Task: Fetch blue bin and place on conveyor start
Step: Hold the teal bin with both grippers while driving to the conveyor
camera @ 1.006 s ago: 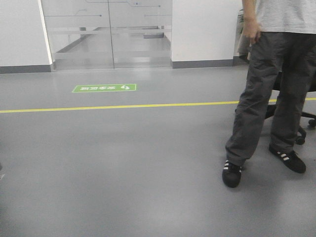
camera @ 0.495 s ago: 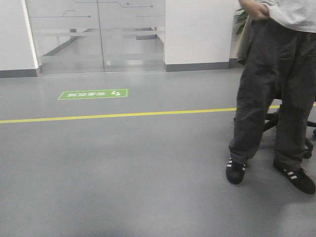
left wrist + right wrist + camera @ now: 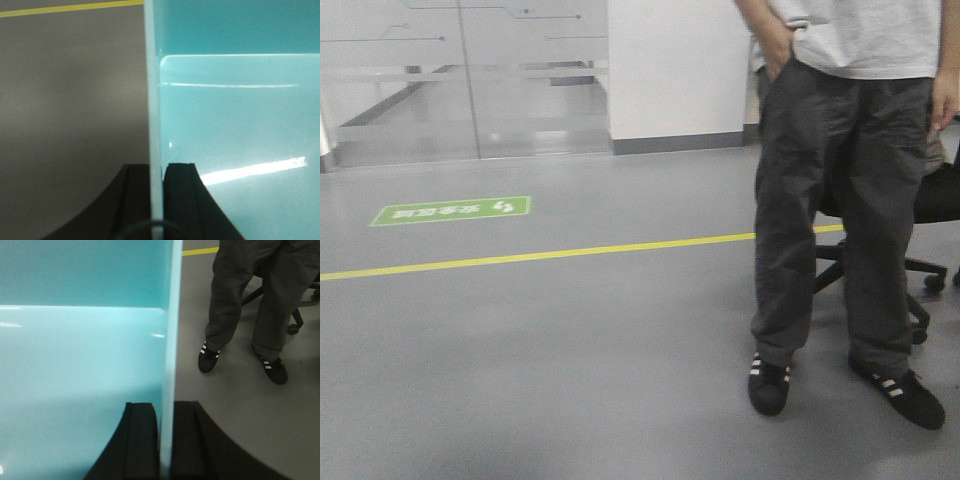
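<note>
Left tool (image 3: 156, 197): closed narrow on one side wall of the blue bin (image 3: 235, 125), with one finger inside, one outside and the thin wall pinched between.
Right tool (image 3: 166, 437): closed the same way on the opposite side wall.
Blue bin position: spans the gap between the two tools, its basin inboard of each. What shows of it is empty. Judged lifted off the floor (image 3: 570, 380); the underside is hidden.
Yellow line (image 3: 540, 255): crosses the floor ahead of both tools.
Person (image 3: 840, 200): stands ahead of the right tool on its outboard side, near, with an office chair (image 3: 932, 195) just behind.
Conveyor start: not in any view; bearing from the tools cannot be told.
Step in hand (judged): carrying the bin; fetch done, placement not yet done.
Method advised: hold both pinches equally firm. Keep the tools level and at a fixed spacing so the thin walls neither flex nor slip. Steer wide of the person and chair. Release only once the belt is directly beneath the bin.
Risk (judged): a slipped rim if the tool spacing changes.
</note>
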Controlling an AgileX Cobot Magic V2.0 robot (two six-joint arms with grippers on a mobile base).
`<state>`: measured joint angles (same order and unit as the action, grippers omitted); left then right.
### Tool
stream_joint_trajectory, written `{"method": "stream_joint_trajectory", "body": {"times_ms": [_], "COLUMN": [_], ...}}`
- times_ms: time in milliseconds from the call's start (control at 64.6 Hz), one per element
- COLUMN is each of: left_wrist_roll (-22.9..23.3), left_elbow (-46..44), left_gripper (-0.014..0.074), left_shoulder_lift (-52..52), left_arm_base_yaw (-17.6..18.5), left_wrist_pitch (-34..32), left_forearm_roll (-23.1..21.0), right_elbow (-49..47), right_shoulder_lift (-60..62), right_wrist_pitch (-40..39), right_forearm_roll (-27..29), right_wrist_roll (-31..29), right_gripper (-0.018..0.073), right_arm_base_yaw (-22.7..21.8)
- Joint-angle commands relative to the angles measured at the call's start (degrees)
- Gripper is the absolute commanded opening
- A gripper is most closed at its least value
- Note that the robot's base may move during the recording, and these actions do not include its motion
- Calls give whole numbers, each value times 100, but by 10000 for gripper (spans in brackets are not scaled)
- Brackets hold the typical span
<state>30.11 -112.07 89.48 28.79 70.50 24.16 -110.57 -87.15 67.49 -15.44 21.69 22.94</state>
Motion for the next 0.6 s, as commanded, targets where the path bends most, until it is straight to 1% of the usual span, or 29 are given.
{"method": "stream_joint_trajectory", "body": {"times_ms": [0, 588], "left_wrist_roll": [-19, -19], "left_elbow": [-23, -23], "left_gripper": [-111, -111], "left_shoulder_lift": [-52, -52], "left_arm_base_yaw": [-9, -9], "left_wrist_pitch": [-188, -188], "left_forearm_roll": [92, 121], "right_elbow": [-69, -69], "right_shoulder_lift": [73, 40], "right_wrist_pitch": [-250, -239], "right_forearm_roll": [-63, -54], "right_wrist_roll": [-60, -60], "right_gripper": [-162, -162], "right_arm_base_yaw": [4, 4]}}
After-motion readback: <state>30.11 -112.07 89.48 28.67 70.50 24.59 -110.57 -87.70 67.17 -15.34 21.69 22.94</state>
